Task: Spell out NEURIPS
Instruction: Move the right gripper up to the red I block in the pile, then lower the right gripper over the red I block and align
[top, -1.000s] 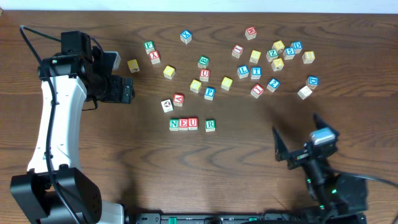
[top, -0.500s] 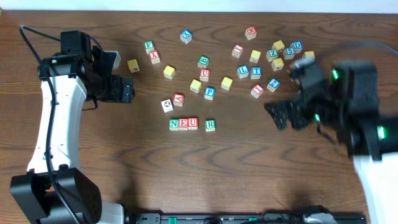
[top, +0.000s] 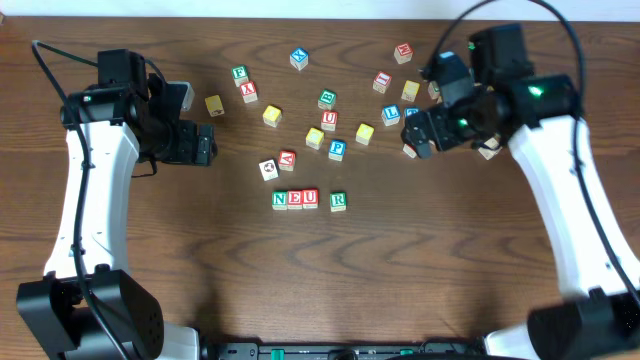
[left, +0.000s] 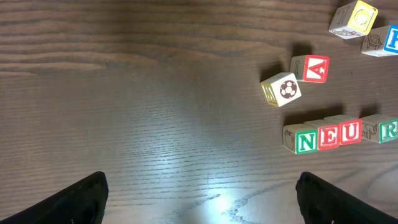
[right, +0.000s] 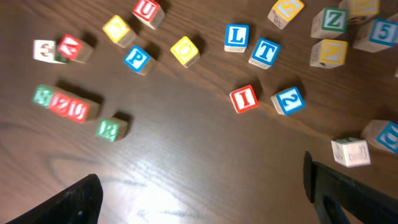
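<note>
On the wooden table a row of cubes reads N (top: 279, 200), E (top: 295, 199), U (top: 310, 198). The green R (top: 338, 201) sits a small gap to their right. The blue P (top: 337, 149) lies loose above the row. The red I (right: 244, 99) lies beside a blue 2 cube. I cannot pick out the S among the yellow cubes. My left gripper (top: 208, 144) hovers open, left of the row, with nothing between its fingers (left: 81, 199). My right gripper (top: 413, 131) stands open and empty over the right-hand cluster.
Loose cubes are scattered across the back: a red U (top: 329, 120), a red A (top: 287, 160), a football cube (top: 268, 170), a yellow cube (top: 213, 104), blue L (right: 236, 37) and T (right: 265, 51). A white cube (right: 350, 152) lies by my right finger.
My right arm has swung up from the front right of the table to above the right-hand cluster of cubes. The left arm and the cubes have not moved.
</note>
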